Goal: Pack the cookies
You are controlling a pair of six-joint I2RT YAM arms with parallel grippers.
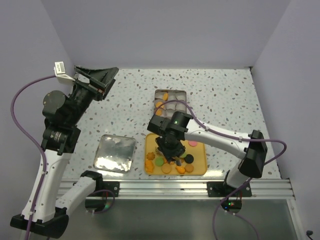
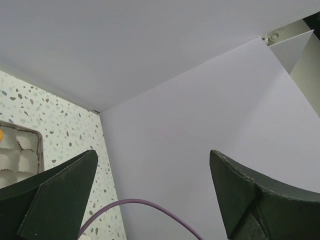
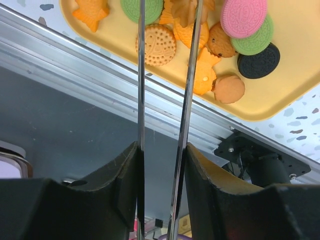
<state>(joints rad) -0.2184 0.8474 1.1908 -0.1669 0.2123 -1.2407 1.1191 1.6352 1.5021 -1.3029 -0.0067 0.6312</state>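
A speckled tabletop [image 1: 225,100] carries everything. The left arm [image 1: 60,120] is raised toward the far left corner. Its gripper, the left gripper [image 1: 97,80], is spread wide and holds nothing; wall, a strip of tabletop and a purple cable are seen between its fingers in the wrist view. The right arm [image 1: 220,137] is bent inward over the yellow tray [image 1: 201,162] at the near edge.

A silver lid [image 1: 116,153] lies flat just left of the tray, apart from it. Behind the tray stands a compartmented tin [image 1: 184,94] lined with white paper cups. Orange cookies [image 1: 160,104] can be made out in its left column, while the other cups look white and unfilled.

The right gripper [image 1: 174,156] is fitted with two long thin metal blades [image 3: 141,75], which are held narrowly apart and nearly parallel. An orange cookie [image 3: 184,10] is seen at their tips. Whether it is actually pinched cannot be told, as the tips run off the top of the wrist view.

Most cookies are still heaped on the tray, among them a pink disc [image 3: 243,16], a green disc [image 3: 256,41], a black disc [image 3: 257,61] and a patterned round biscuit [image 3: 156,45].

The packing is judged to be at an early stage: a few cups are filled, many cookies are left to be moved, and the lid is not yet fitted.
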